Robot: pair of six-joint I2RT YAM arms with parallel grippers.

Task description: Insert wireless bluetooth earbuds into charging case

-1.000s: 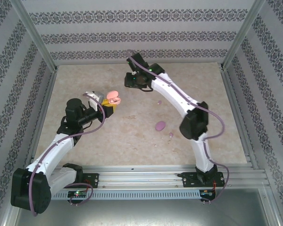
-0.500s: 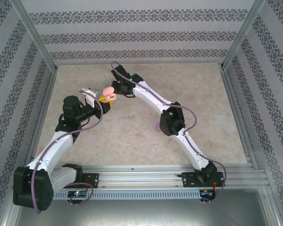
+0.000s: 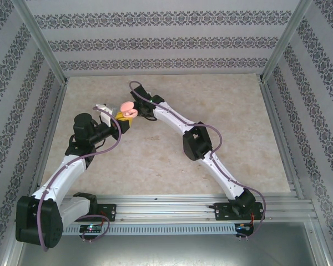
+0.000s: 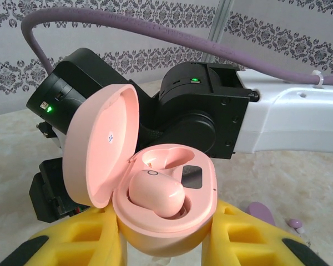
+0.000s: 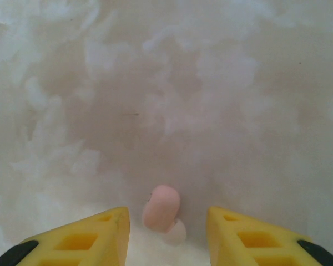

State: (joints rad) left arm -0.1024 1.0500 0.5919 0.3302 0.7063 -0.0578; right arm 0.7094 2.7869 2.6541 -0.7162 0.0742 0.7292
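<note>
We clamp the left gripper (image 4: 161, 246) on the open pink oval plastic case (image 4: 172, 221) to steady it, the right gripper (image 5: 166, 233) parted around a tiny pale-pink plastic earbud (image 5: 161, 208), bottom centre.

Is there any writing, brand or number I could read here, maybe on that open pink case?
No readable text anywhere.
On the open pale pink oval plastic charging case: a tiny bluish mark inside its lid, too small to read.
On the pale pink rounded earbud seated in it: a small ring, no letters.
</note>
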